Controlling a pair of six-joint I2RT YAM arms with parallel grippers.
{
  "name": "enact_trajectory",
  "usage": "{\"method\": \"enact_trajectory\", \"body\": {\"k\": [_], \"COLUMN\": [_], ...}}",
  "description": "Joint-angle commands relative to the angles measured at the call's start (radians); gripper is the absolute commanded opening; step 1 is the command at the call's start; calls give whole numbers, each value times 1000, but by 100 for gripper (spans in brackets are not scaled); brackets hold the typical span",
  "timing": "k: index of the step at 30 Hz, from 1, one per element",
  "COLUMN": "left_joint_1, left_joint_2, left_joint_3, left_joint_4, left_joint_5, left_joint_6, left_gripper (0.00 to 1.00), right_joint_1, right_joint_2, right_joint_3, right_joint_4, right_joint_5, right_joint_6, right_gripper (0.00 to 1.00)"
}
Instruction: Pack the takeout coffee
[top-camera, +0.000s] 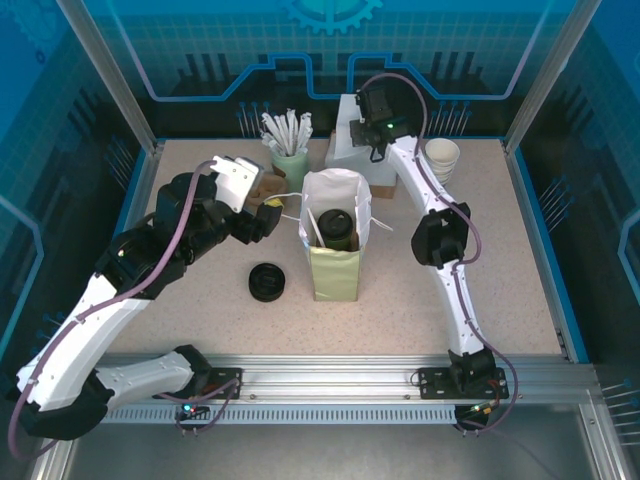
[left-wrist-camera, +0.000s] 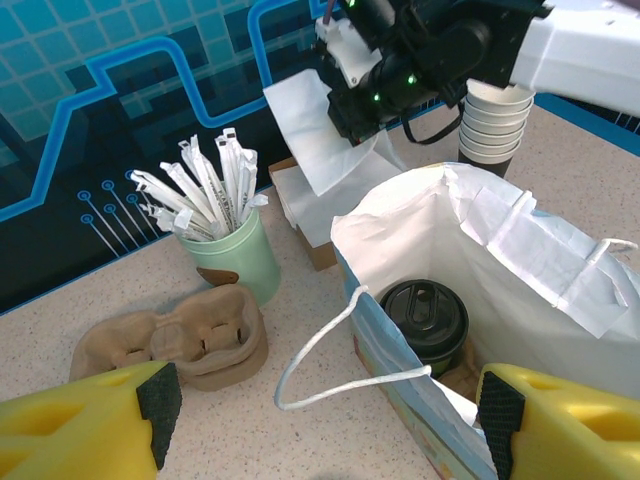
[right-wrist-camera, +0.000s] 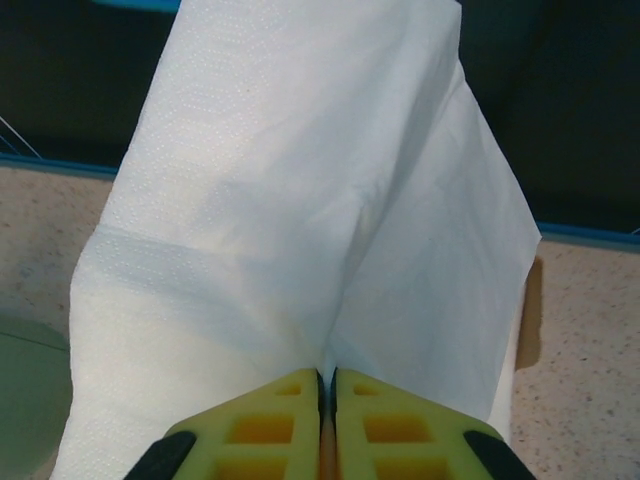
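The takeout coffee, a cup with a black lid, stands upright inside the open white paper bag in the middle of the table. My left gripper is open just left of the bag. In the left wrist view its yellow fingers straddle the bag's near wall and string handle, touching nothing. My right gripper is at the back of the table, shut on a white paper napkin, which hangs from the pinched jaws.
A green cup of wrapped straws and a brown cardboard cup carrier sit left of the bag. A low pile of black lids lies in front left. White-rimmed cups are stacked back right. A brown napkin box stands behind the bag.
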Motion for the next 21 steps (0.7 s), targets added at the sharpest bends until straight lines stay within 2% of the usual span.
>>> {"method": "enact_trajectory", "body": {"k": [1, 6, 14, 16, 21], "left_joint_1": [-3, -2, -2, 0, 31], "left_joint_2": [-22, -23, 22, 29, 57], "left_joint_3": [-14, -20, -24, -22, -23], "left_joint_4": [33, 40, 32, 26, 1], "left_joint_5": [12, 8, -19, -49, -25], "left_joint_6": [-18, -25, -73, -101, -196], "left_gripper": [80, 80, 81, 82, 82], "right_joint_1": [14, 31, 88, 94, 133], "right_joint_2": [-93, -183, -368, -407, -515], "right_joint_3": [33, 36, 41, 43, 0], "right_joint_4": [-27, -57, -138, -167, -199], "right_joint_5": [3, -5, -115, -183, -320], "right_joint_6": [-20, -2, 107, 168, 297], "right_gripper": [7, 7, 7, 7, 7]}}
